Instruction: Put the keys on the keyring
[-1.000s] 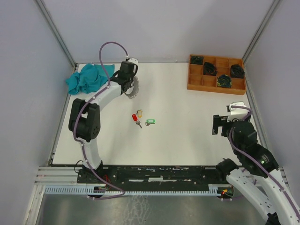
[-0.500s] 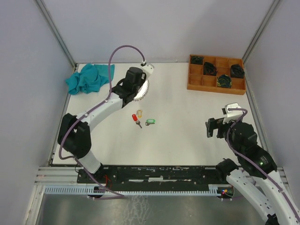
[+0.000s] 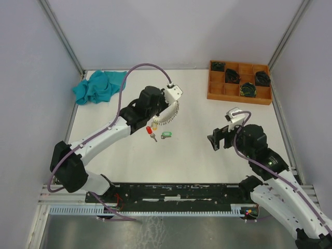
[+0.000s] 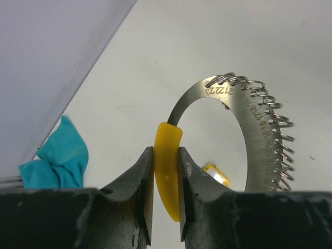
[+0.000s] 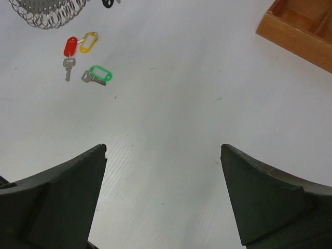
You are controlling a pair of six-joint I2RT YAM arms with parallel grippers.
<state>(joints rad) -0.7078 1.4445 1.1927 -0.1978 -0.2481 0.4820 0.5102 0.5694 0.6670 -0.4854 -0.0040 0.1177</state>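
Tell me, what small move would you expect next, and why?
Probably the right gripper should reach for the green-tagged key. Its jaws are open and empty, all three keys lie on the table, and the left gripper holds the keyring by its yellow tag close by them.

keys (image 3: 158,132): on the tabletop (image 3: 207,161), middle, just before the keyring (image 3: 168,115).
keyring: in the left gripper (image 4: 165,153), behind the keys.
right gripper (image 5: 163,148): right of the keys, well apart.
cloth (image 3: 98,86): far left corner.
tray (image 3: 238,96): far right corner, coils (image 3: 232,76) in its compartments.
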